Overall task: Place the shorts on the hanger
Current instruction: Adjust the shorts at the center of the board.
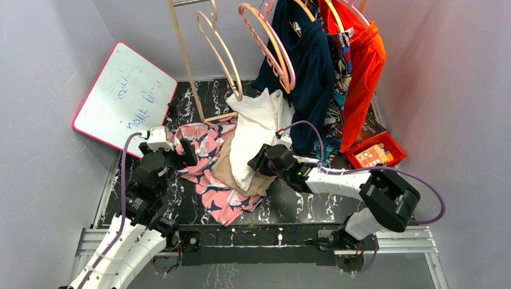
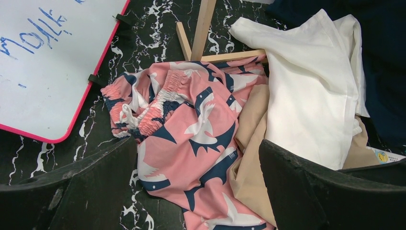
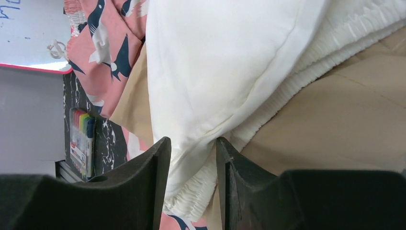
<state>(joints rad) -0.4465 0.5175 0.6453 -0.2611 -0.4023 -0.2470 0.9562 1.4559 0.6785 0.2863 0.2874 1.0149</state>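
Note:
The white shorts (image 1: pixel 253 129) lie crumpled on the black marbled table, partly over tan shorts (image 1: pixel 228 161). My right gripper (image 1: pixel 258 161) is at their near edge. In the right wrist view its jaws (image 3: pixel 191 141) stand close together on the bunched white fabric and gathered waistband (image 3: pixel 215 57). The pale beige hanger (image 1: pixel 224 55) hangs from the wooden rack at the back, above the shorts. My left gripper (image 1: pixel 184 150) is open and empty. In its wrist view it (image 2: pixel 197 148) hovers over the pink navy-patterned garment (image 2: pixel 191 129), with the white shorts (image 2: pixel 311 96) to the right.
A whiteboard (image 1: pixel 123 96) leans at the back left. Pink hangers (image 1: pixel 271 42), a navy garment (image 1: pixel 307 66) and an orange garment (image 1: pixel 364 66) hang at the back right. A red box (image 1: pixel 375 153) sits at the right edge. A marker pack (image 3: pixel 81 141) lies at the table's edge in the right wrist view.

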